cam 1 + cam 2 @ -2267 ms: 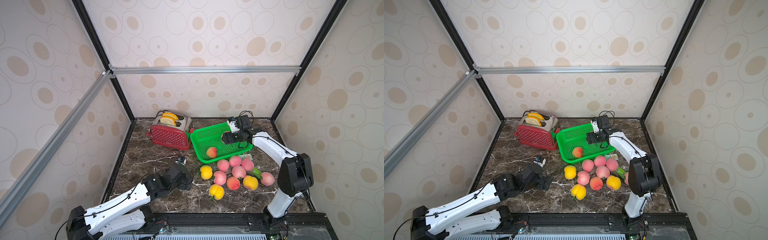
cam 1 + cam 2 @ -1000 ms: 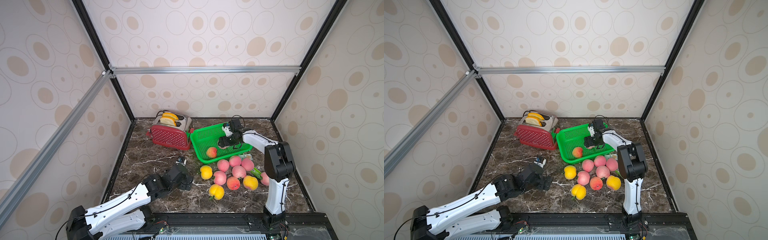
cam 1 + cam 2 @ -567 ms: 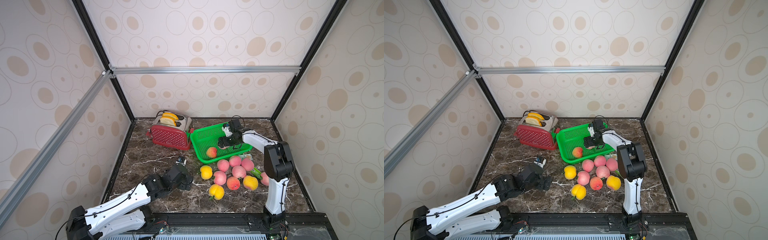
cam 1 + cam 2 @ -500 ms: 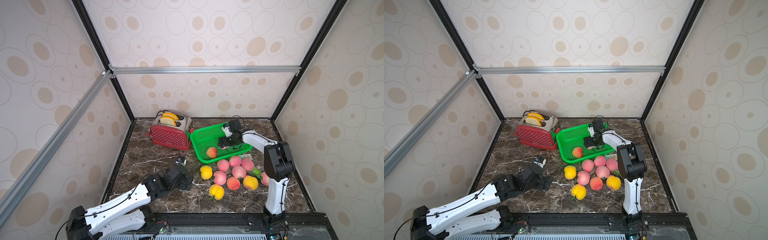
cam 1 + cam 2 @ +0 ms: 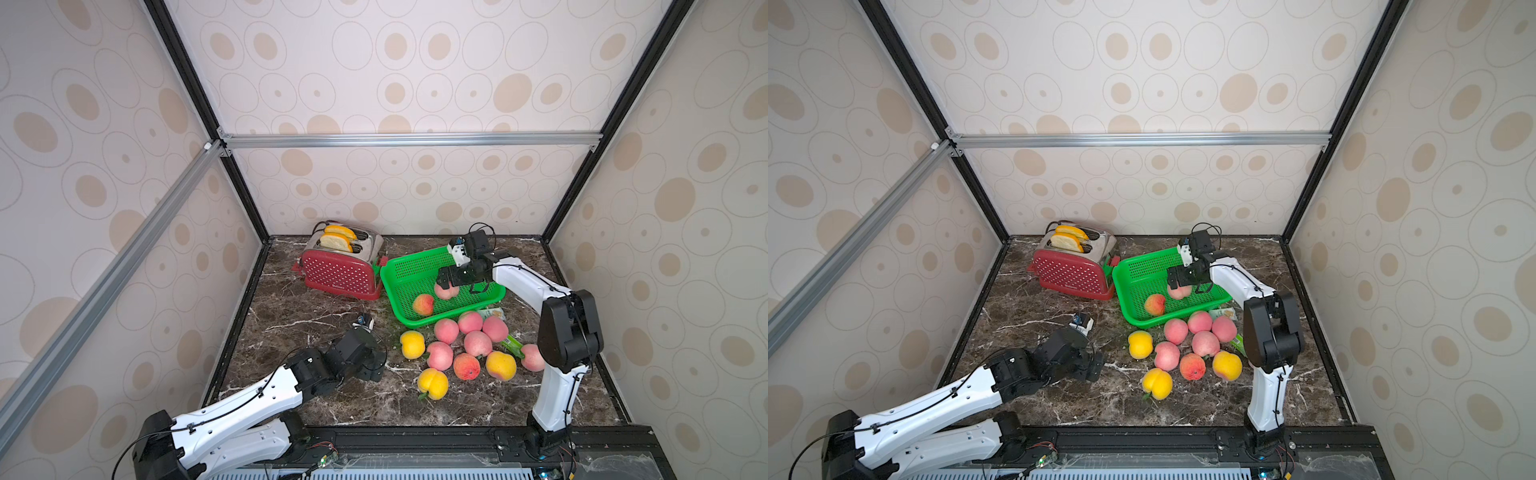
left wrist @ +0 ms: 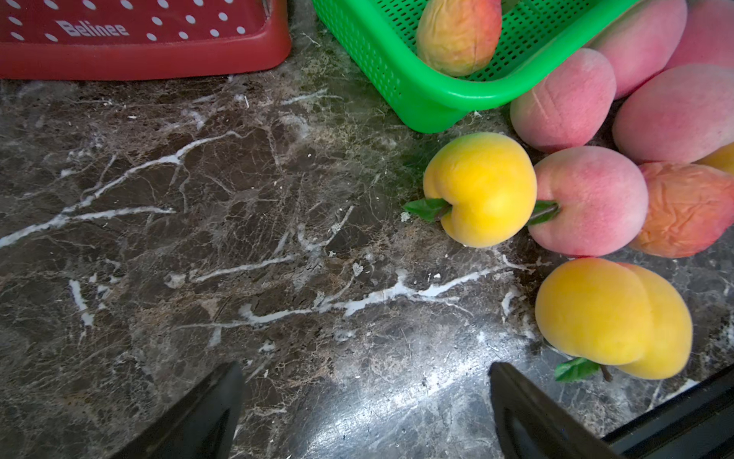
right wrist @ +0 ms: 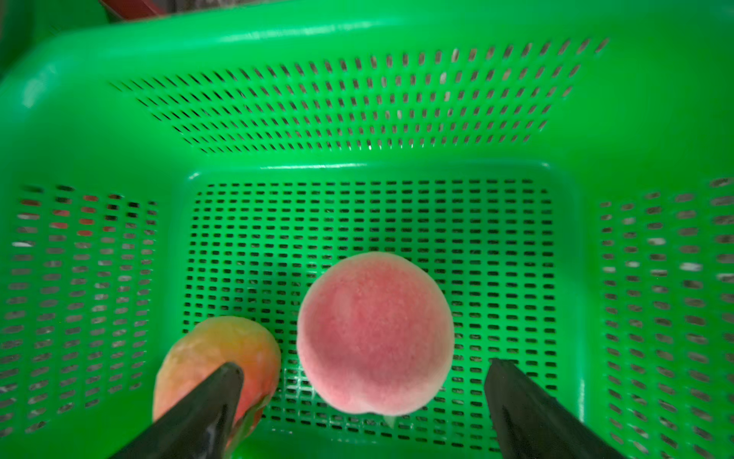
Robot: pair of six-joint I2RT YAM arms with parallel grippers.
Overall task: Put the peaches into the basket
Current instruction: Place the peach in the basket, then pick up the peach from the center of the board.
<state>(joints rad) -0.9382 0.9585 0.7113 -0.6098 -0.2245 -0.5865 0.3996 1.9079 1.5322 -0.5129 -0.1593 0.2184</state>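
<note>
Over on the left, the left gripper (image 6: 363,377) hangs low above the dark marble table (image 5: 291,332), jaws spread wide with nothing between them. It points toward the loose fruit but touches none of it. Next along, the red toaster (image 5: 338,274) stands at the back with its bread (image 5: 338,237), no part of this job. Then comes the green basket (image 5: 415,322), just beside the toaster's end, and there are two inside. An orange-red peach (image 5: 423,304) lies near the front wall, with a pink peach (image 7: 375,334) beside it over the mesh floor. The right gripper (image 5: 459,282) is right over that pink one, jaws wide apart and clear of it on both sides, so it's let go. Whether it sits settled or hangs a touch off the floor, the wrist view doesn't settle. In front of the basket, the pile of peaches (image 5: 477,343) waits on the table. I count ten, three of them yellow, the rightmost half hidden behind the right arm (image 5: 565,332). So two in, about ten to go: early days, and the left arm (image 5: 257,395) looks best placed for the nearest yellow peach (image 6: 480,188).
</note>
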